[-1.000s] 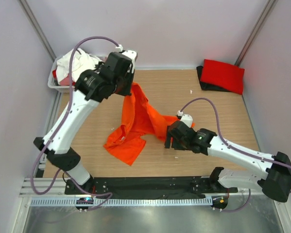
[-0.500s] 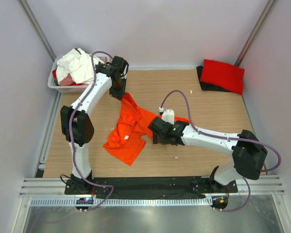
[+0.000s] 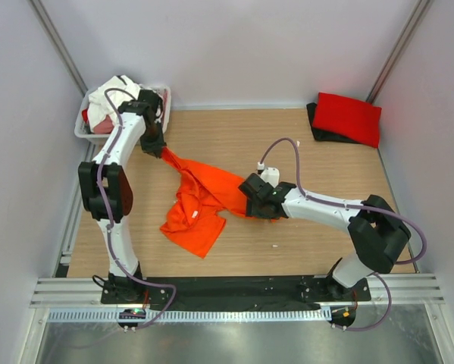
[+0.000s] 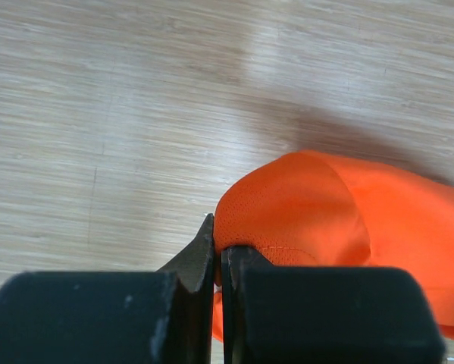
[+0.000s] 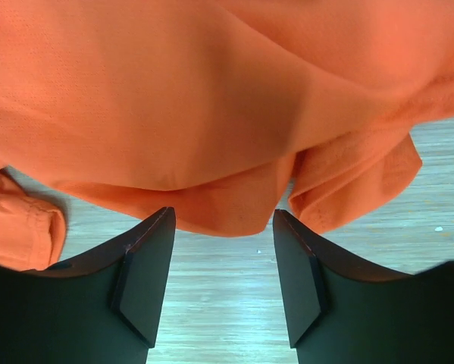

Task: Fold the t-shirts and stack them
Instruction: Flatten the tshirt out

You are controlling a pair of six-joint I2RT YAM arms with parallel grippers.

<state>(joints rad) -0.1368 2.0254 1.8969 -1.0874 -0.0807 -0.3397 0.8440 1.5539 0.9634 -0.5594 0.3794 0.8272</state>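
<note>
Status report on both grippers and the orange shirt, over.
Left gripper shut on orange t-shirt corner. Right gripper open at its edge. Shirt crumpled on table, unfolded. Tub holds other cloth.

- Your top view hides the left gripper's [image 4: 218, 256] fingertips under its own wrist, near the table's [image 3: 325, 224] far-left corner.
- The black t-shirt [image 3: 316, 127] shows you only a strip beneath the red t-shirt [image 3: 348, 116], far-right corner.
- Your right wrist view cuts the orange t-shirt [image 5: 211, 98] off at the top and both sides.

White, perhaps plastic tub [image 3: 86, 134] on table [image 3: 257, 133]
</note>
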